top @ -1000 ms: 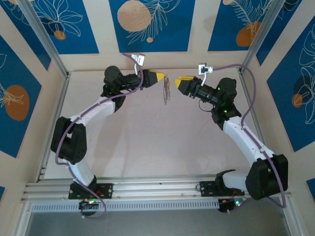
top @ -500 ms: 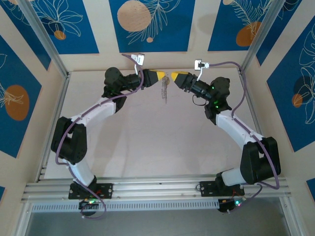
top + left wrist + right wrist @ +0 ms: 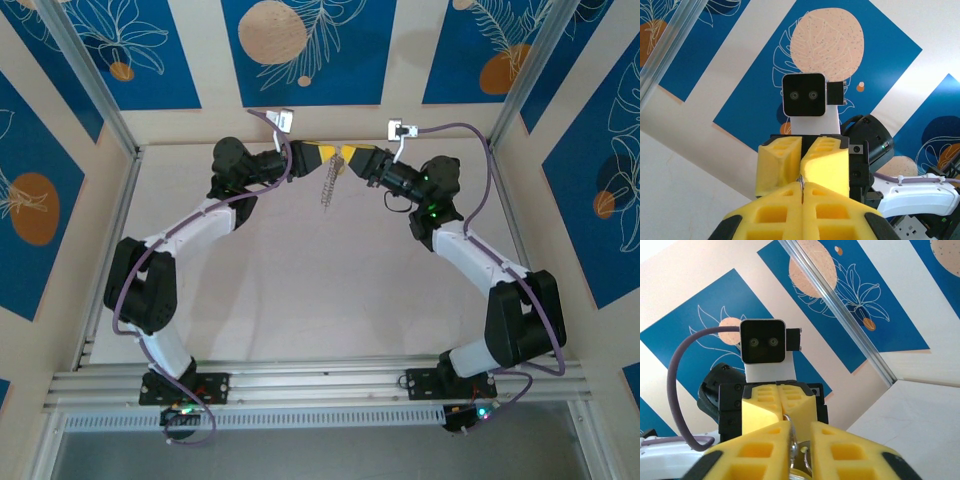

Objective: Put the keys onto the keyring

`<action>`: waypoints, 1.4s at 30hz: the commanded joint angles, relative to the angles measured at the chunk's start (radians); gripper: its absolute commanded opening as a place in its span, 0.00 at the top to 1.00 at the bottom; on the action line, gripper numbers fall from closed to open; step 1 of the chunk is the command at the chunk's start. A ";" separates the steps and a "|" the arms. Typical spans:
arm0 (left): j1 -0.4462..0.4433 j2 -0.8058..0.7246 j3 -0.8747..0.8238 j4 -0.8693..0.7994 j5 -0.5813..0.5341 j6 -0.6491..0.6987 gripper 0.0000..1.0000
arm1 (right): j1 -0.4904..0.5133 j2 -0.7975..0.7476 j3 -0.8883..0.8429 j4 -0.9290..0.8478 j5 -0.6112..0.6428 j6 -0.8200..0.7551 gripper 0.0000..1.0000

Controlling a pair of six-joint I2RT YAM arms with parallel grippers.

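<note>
The right claw (image 3: 350,155) is swinging in tip to tip against the left claw (image 3: 327,153) and narrowing; whether it grips yet, I cannot tell. The left claw is staying clamped on the thin grey metal keyring (image 3: 800,180), with the tiny silvery keys (image 3: 327,188) dangling just below it. A handover looks imminent.
</note>
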 commanded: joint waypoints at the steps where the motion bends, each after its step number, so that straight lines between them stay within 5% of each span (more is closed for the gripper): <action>1: -0.009 -0.002 -0.001 0.071 -0.012 -0.013 1.00 | 0.012 0.009 0.033 0.021 -0.002 -0.007 0.86; 21: -0.009 -0.005 -0.004 0.081 -0.036 -0.016 1.00 | 0.053 0.016 -0.004 0.032 0.016 -0.003 0.85; 29: -0.008 -0.008 -0.013 0.097 -0.049 -0.026 1.00 | 0.064 0.050 -0.007 0.099 0.040 0.048 1.00; 42: -0.010 -0.002 -0.024 0.098 -0.049 -0.032 1.00 | 0.060 0.095 0.039 0.108 0.030 0.070 1.00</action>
